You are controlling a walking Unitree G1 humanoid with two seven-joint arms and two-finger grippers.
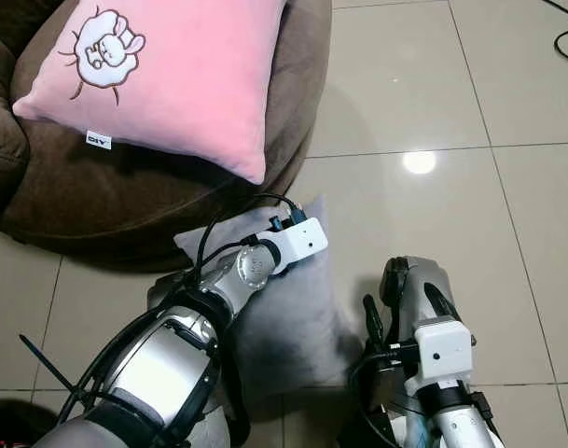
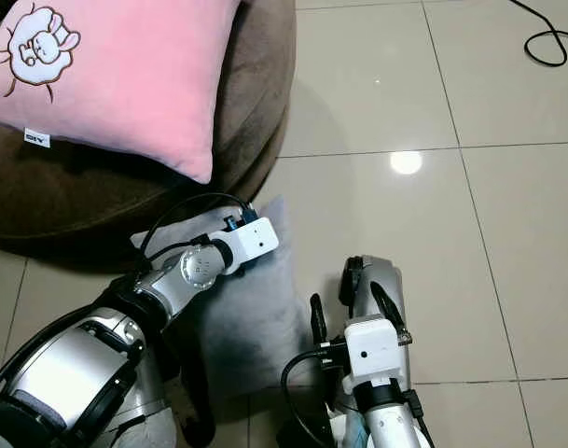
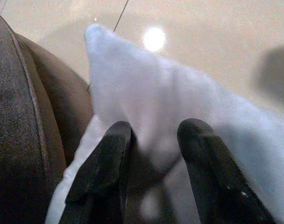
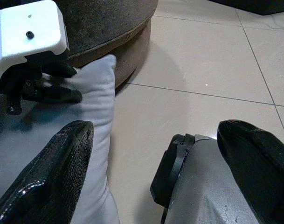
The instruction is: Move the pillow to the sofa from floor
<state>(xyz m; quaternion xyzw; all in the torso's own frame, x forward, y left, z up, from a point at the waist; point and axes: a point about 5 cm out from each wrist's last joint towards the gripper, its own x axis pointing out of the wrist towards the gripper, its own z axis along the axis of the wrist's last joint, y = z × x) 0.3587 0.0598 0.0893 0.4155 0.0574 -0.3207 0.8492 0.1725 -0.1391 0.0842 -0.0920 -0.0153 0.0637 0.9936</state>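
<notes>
There are two pillows: one grey pillow [image 1: 284, 317] on the tiled floor [image 1: 433, 103] and one pink pillow [image 1: 172, 75] on the sofa [image 1: 97, 201]. The pink one carries one cartoon sheep [image 1: 104, 47] and one small white label [image 1: 98, 142]. There is one brown sofa. Two silver arms show, each with one end effector: the left end effector [image 3: 153, 140] and the right end effector [image 4: 155, 158], each with two black fingers. One black cable [image 2: 545, 33] lies on the floor.
</notes>
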